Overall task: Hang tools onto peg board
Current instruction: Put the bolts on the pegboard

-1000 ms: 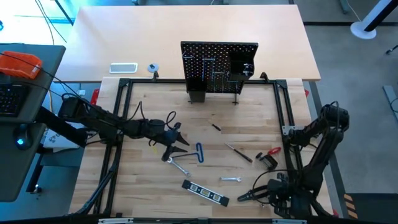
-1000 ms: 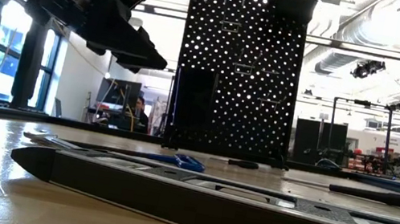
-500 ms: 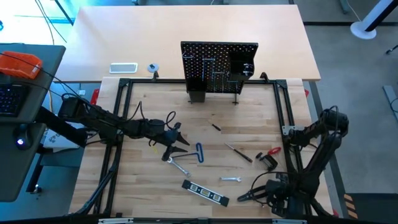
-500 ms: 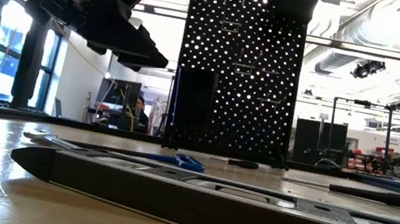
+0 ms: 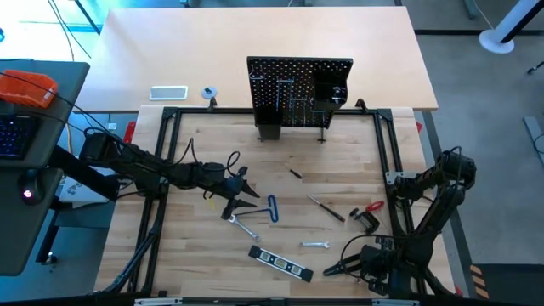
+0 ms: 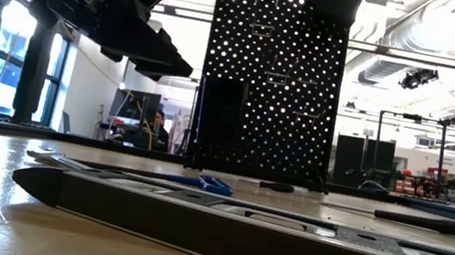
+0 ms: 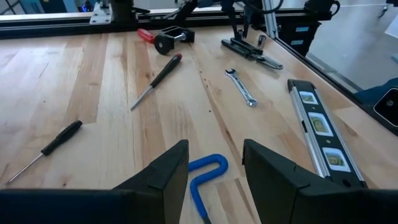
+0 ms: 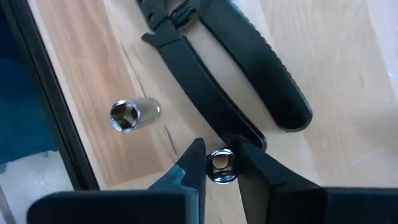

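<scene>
While the right tool (image 8: 214,163) pinches one socket (image 8: 220,167), another socket (image 8: 133,114) stands beside.

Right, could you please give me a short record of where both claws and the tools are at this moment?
left claw: open, above the blue-handled bent key, holding nothing
right claw: near the table's front edge, fingers on either side of a small silver socket
beside right claw: second socket standing upright and black-handled pliers lying flat
peg board: upright at the far side
level: flat on the table, near the front
</scene>
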Motion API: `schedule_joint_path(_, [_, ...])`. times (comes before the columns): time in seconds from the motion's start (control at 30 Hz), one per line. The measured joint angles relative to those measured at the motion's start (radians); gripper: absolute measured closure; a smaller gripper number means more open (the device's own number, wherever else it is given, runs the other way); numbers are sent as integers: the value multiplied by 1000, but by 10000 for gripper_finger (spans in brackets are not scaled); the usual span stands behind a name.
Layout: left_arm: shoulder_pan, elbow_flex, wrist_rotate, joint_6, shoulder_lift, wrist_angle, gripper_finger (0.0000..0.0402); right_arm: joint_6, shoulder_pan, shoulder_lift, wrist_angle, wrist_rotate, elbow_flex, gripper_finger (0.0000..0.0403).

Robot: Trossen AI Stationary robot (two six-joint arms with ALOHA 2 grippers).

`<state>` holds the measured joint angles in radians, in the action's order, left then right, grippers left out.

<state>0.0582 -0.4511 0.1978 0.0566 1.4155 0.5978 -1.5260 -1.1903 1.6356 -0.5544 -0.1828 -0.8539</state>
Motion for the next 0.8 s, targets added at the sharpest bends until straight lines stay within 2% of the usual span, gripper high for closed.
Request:
schedule_joint_path(0.27, [0,0,1,8,0,19,255,8,-1,4,-164,15,-83,352])
schedule_joint_path(0.43, [0,0,2,8,0,51,255,29,20,2,-275,-26,-153,352])
schedule_joint_path(0.6, [0,0,2,1,0,102,255,139,85,1,-405,-143,-239,352])
schedule_joint_path(0.8, [-1,0,6,-49,0,224,255,414,214,1,-499,-374,-337,352])
